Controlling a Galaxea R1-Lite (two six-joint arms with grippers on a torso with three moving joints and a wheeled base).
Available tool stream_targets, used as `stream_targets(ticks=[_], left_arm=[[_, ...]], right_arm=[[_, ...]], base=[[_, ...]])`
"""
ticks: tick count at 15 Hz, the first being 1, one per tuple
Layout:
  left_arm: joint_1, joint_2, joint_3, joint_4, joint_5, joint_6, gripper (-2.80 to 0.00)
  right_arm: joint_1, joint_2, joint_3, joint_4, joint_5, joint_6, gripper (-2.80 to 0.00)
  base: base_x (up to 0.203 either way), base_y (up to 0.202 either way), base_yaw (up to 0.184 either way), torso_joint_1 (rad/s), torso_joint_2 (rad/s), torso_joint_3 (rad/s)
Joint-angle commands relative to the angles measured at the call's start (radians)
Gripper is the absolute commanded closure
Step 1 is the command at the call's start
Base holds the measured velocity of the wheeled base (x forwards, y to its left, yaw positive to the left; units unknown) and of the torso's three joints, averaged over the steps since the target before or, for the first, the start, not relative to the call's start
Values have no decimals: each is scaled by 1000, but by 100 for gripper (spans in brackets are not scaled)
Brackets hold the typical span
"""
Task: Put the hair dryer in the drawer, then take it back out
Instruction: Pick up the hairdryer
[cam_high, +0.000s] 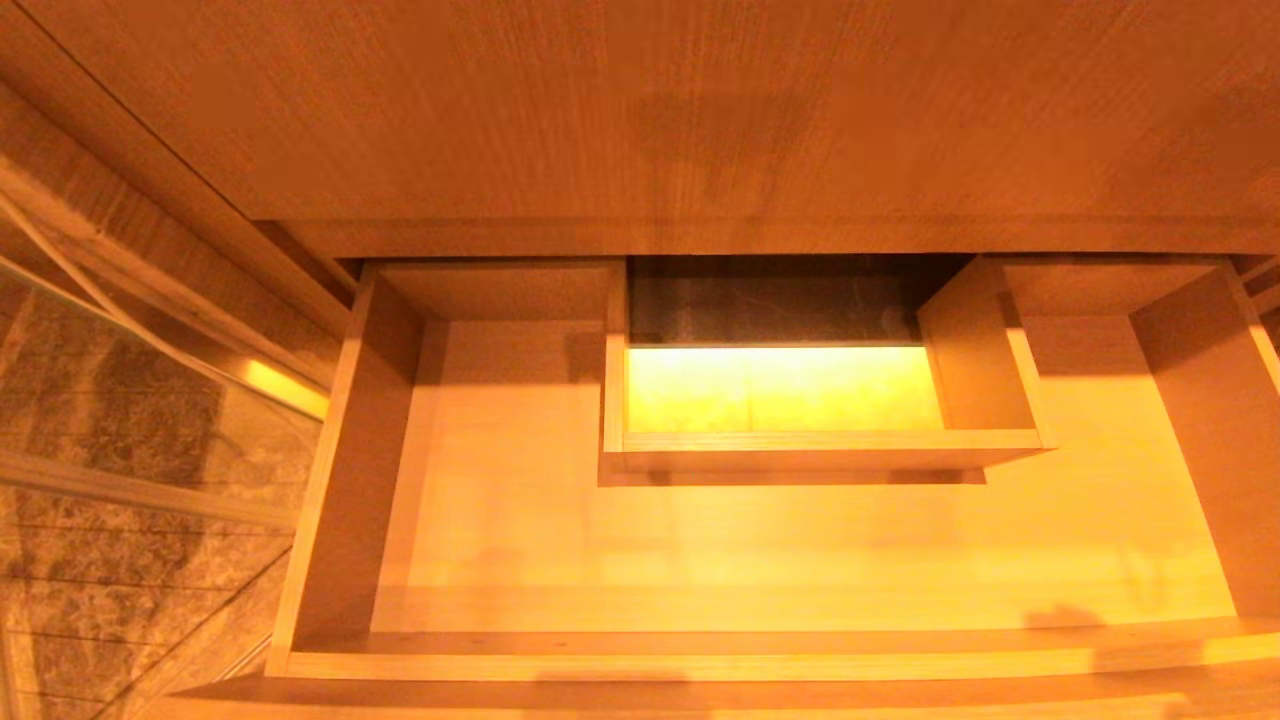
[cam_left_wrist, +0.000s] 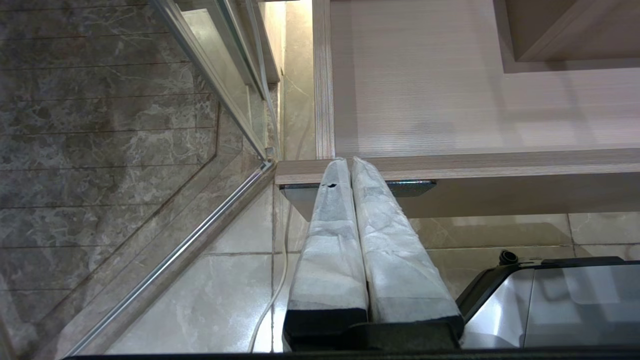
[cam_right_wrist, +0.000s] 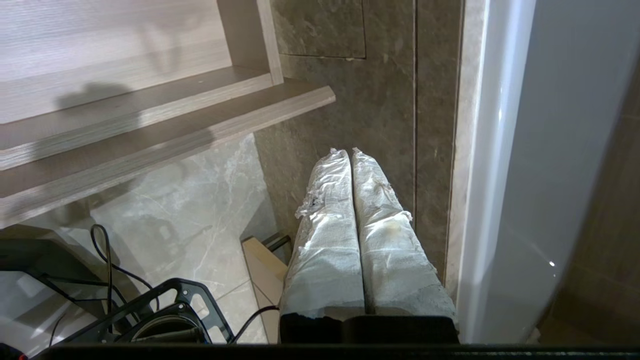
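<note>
Two tools, both pressed shut and both empty. The right tool (cam_right_wrist: 350, 152) hangs off the drawer's right front corner, out over the floor beside a dark stone wall (cam_right_wrist: 350, 75); the left tool (cam_left_wrist: 348, 162) sits at the left front corner, fingertips just at the front edge. The drawer (cam_high: 700, 655) stands pulled wide open, and no hair dryer shows in any view, so I can't say where it is. My read: the job now is going to fetch it, and doing that well means opening the right tool before closing in, gripping the handle rather than the nozzle, then coming down over the bare floor of the drawer, clear of the boxed cut-out (cam_high: 820, 440). As for the drawer: very wide, shallow, light wood grain, thin walls, a flat bare bottom, and that raised rectangular box set at the back centre, glowing from light below.
</note>
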Motion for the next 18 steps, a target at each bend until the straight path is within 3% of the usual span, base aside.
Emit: stream_targets(ticks=[1,5,12,18], left_arm=[[0,0,2,0,0,0,0],[0,0,2,0,0,0,0],[0,0,2,0,0,1,0],[0,0,2,0,0,0,0]], right_arm=[[0,0,1,4,6,-3,0],[-2,-2,3,-20,45,-3,0],[-2,-6,9,-22,45,-4,0],[-2,-11,8,-33,68,-4,0]], base=[[0,0,0,0,0,0],[0,0,0,136,-260,-164],[0,0,0,60,-337,-165],[0,0,0,234,-302,-162]])
